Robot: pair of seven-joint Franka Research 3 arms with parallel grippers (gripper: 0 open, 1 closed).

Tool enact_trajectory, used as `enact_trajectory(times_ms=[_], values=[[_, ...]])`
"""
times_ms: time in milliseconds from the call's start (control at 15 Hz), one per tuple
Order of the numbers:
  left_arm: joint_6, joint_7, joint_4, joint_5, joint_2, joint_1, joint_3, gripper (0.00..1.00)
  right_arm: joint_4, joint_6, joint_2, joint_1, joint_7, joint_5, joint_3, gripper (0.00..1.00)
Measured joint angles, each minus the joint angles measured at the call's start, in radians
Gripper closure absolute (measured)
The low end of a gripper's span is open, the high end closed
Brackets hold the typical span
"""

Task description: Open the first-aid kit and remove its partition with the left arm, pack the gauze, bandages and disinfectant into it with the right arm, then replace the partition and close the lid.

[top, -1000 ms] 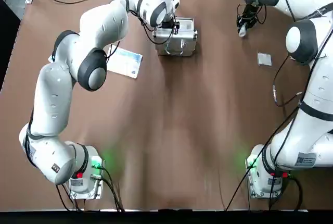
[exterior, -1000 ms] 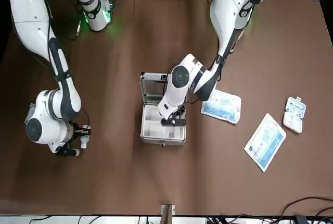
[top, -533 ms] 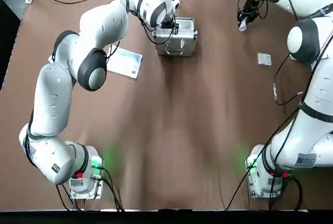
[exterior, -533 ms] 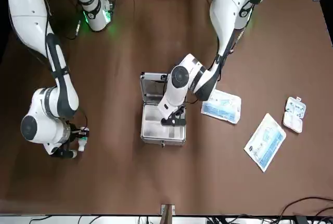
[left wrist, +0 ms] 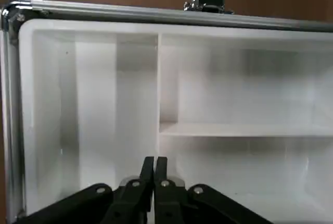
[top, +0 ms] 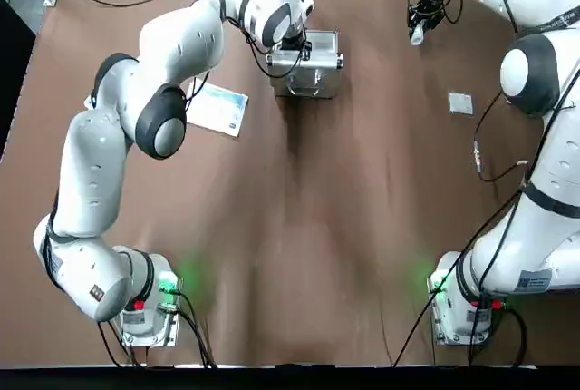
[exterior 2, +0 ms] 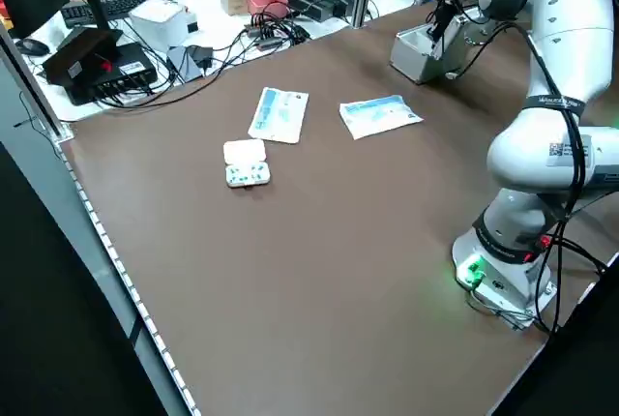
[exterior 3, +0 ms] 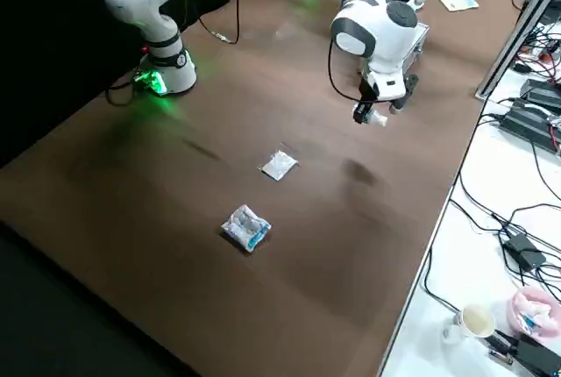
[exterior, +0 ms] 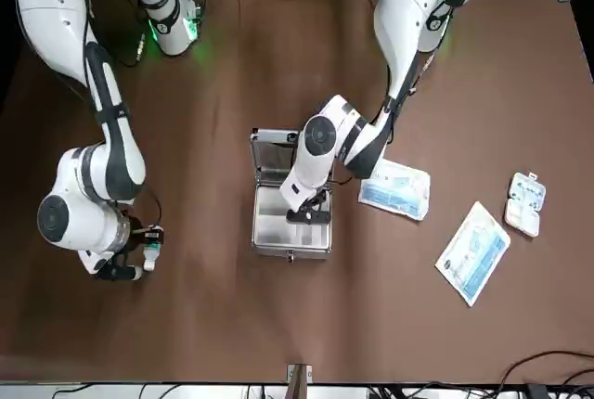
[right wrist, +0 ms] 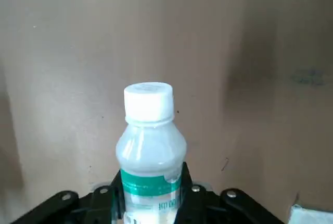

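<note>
- Top view: brown table (top: 299, 227) is carrying the open first-aid kit (top: 313, 68) near its far edge, a blue-white packet (top: 217, 107) to its left and a small silvery sachet (top: 460, 102) on the right. Cables and electronics are crowding the white bench beyond that edge. The middle and near table is lying bare. The right gripper (top: 419, 27) is carrying the disinfectant (top: 416, 34); it has shifted farther toward the far edge than a second ago.
- Front view: the left gripper (exterior: 306, 212) is reaching into the kit, over the cream partition (exterior: 278, 227), much as before. A second long packet (exterior: 473, 252) and a pill box (exterior: 524, 204) are lying close together near the left arm's side.
- Right side view: a crumpled blue-white bundle (exterior 3: 246, 227) is sitting near the sachet.
- Left wrist view: fingers (left wrist: 147, 169) are pressing together, nothing between them, just above the partition's compartments.
- Right wrist view: jaws are clamping the bottle's teal label band, cap outward.
</note>
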Motion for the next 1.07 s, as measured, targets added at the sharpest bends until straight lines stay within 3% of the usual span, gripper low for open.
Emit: enact_trajectory(times_ms=[267, 667, 1067], values=[[-0.002, 0.0, 0.003, 0.0, 0.0, 0.0, 0.0, 0.96, 0.008, -0.007, -0.006, 0.001, 0.002, 0.0, -0.001, 0.6], [-0.019, 0.002, 0.016, 0.0, -0.001, 0.001, 0.0, 0.96, 0.073, -0.146, -0.037, 0.002, 0.002, 0.0, 0.0, 0.6], [-0.063, -0.008, 0.036, 0.0, -0.043, 0.001, -0.006, 0.96, 0.077, -0.153, -0.039, 0.042, 0.01, 0.0, 0.004, 0.6]])
